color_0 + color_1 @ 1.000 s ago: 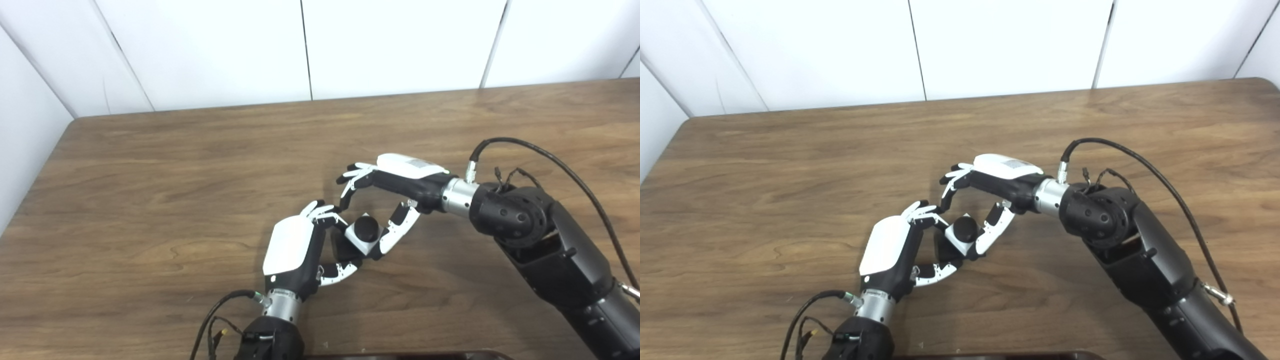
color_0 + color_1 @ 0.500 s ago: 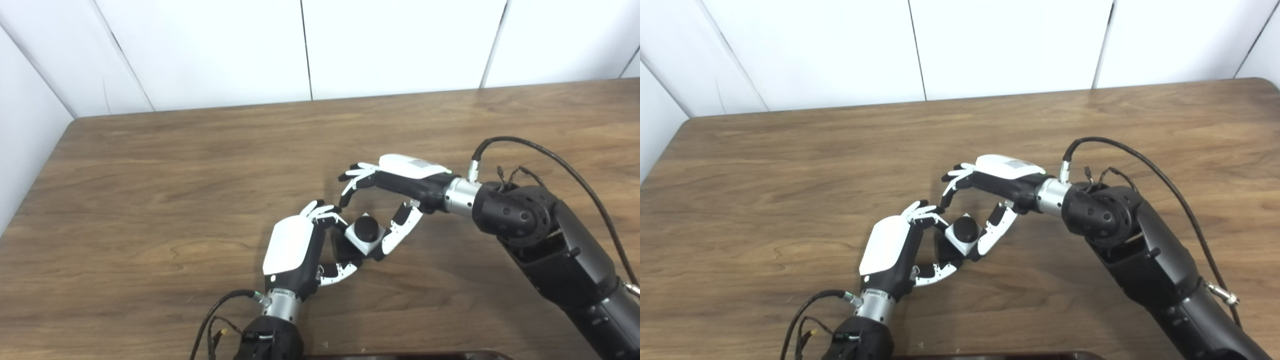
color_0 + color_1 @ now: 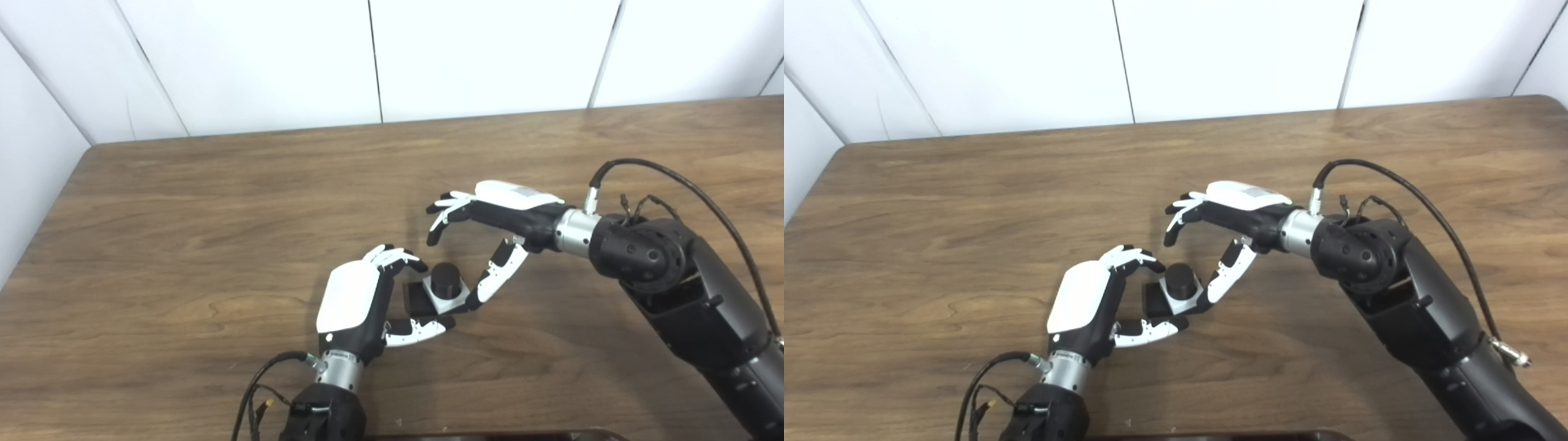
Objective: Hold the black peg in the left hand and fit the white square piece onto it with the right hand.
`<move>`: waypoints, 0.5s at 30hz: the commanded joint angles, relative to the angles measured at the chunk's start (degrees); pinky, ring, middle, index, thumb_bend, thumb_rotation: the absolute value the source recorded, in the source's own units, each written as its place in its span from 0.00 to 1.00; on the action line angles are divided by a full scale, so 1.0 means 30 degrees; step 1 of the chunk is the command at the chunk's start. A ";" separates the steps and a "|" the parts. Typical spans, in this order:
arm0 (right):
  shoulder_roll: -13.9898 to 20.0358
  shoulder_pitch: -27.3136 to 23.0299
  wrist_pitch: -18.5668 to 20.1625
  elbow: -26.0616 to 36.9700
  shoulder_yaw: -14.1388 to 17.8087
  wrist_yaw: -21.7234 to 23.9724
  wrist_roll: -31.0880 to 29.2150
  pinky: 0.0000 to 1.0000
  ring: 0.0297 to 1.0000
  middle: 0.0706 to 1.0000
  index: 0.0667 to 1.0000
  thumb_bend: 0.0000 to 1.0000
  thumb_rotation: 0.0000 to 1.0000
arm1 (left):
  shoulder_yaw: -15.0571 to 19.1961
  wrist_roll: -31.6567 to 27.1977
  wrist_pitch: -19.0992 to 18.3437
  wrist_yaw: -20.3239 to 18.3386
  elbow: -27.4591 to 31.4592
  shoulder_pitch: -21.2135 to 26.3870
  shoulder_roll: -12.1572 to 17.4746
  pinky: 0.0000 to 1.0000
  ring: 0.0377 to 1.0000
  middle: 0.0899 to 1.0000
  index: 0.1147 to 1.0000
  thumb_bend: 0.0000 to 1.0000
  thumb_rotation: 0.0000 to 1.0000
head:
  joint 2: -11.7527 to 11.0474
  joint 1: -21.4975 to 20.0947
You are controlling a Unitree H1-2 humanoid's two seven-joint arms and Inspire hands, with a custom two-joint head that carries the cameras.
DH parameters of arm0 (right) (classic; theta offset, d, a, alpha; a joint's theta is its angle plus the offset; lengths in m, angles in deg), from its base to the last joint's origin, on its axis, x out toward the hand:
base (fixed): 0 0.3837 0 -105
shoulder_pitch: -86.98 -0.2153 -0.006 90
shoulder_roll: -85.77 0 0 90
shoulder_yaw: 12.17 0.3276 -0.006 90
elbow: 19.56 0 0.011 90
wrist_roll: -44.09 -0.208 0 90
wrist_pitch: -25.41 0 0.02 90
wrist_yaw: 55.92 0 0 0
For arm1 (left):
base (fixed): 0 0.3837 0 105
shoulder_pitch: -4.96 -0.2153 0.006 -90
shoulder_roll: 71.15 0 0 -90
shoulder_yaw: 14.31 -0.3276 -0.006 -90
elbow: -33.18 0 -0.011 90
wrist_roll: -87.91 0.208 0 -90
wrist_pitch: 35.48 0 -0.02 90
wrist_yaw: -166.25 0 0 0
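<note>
The black peg (image 3: 446, 277) stands upright on its black base (image 3: 416, 300) on the wooden table (image 3: 184, 245), near the middle front. The white square piece (image 3: 451, 300) sits around the peg, down on the base. My left hand (image 3: 358, 300) is just left of the base with its fingers spread, fingers behind the base and thumb in front, not gripping it. My right hand (image 3: 496, 211) is open to the right and above; its thumb tip reaches down beside the white piece's right edge.
A dark object (image 3: 490, 436) lies along the bottom edge of the picture. White wall panels (image 3: 367, 61) close off the table's back and left sides. Cables loop off both wrists.
The peg with the white piece went from tilted in the left hand to upright on the table. The left fingers have spread. The right hand has moved slightly to the right.
</note>
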 commanded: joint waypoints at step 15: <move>0.0494 -0.0883 0.0108 0.0724 0.1046 -0.0317 -0.0167 0.86 1.00 0.94 0.71 1.00 0.28 | 0.1799 -0.1318 0.0372 -0.1213 0.1802 -0.0518 0.1327 0.77 0.85 0.79 0.79 0.98 0.48 | -0.0327 -0.0184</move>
